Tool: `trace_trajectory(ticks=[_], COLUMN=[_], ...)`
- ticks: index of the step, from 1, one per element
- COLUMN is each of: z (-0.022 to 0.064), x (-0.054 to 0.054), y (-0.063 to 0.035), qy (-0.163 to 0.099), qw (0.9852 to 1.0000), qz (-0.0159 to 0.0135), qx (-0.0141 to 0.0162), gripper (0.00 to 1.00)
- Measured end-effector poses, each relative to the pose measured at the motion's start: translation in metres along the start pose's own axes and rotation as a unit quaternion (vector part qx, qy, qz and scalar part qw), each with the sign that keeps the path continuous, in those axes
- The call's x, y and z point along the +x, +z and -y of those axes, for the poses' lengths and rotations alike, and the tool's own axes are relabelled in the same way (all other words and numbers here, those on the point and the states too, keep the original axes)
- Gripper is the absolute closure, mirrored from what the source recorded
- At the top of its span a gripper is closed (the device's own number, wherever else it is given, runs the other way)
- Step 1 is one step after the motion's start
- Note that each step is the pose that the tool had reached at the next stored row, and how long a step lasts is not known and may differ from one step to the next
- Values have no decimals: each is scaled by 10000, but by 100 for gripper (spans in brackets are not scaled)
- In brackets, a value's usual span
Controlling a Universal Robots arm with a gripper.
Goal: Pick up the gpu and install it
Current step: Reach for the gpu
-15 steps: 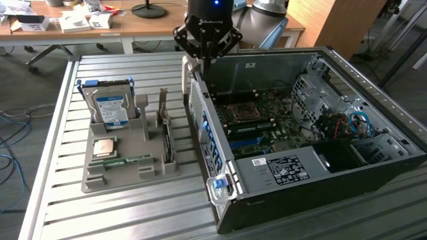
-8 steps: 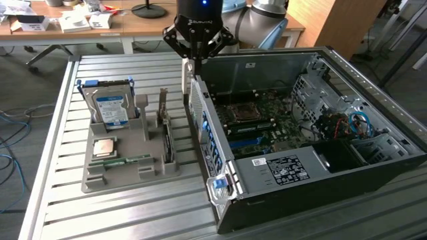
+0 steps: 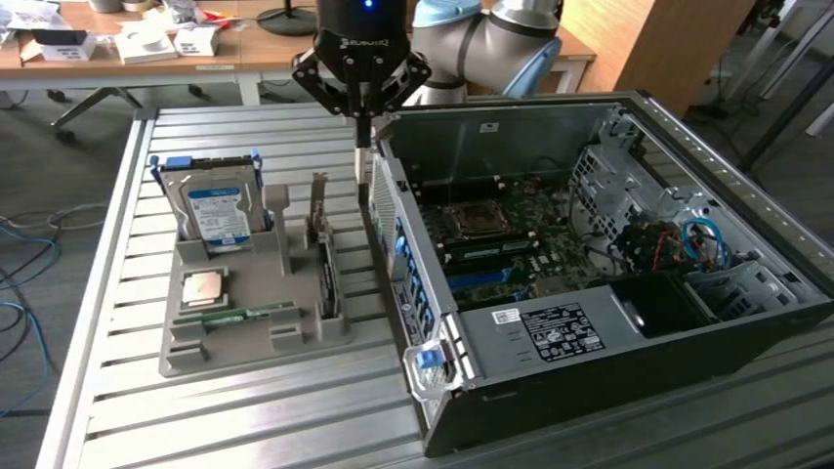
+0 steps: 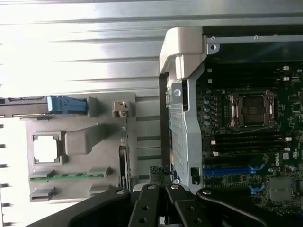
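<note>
Closest to the wrist camera are the black links of the gripper (image 4: 160, 182), its jaws drawn together with nothing visibly between them. The gpu (image 3: 326, 274) has not yet been lifted: it stands on its edge in a slot of the gray tray (image 3: 234, 337), along the tray's side nearest the computer case (image 3: 651, 342). Judging by that, the task is barely begun, with both the pick-up and the fitting into the motherboard (image 3: 509, 234) left to do. Its long axis runs down the tray's length, parallel to the case wall just beside the tray. What looks like its bracket rises at the end toward the tray's hard drive (image 3: 215, 210). A processor (image 3: 205, 288) and a memory stick (image 3: 234, 315) lie in the tray's other pockets. The gripper hangs above the tray's case-side edge, over the gap between tray and case, apart from the card.
</note>
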State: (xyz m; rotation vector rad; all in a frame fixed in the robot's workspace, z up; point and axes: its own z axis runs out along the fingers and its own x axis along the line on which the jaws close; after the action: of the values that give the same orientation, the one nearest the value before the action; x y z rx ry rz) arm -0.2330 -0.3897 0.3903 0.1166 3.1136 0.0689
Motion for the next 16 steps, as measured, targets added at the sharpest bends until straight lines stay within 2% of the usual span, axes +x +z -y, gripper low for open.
trace_trajectory(ticks=[16], z=[-1], x=[310], y=[5], qy=[0], qw=[10000], qz=[0], qx=[0], gripper=[89])
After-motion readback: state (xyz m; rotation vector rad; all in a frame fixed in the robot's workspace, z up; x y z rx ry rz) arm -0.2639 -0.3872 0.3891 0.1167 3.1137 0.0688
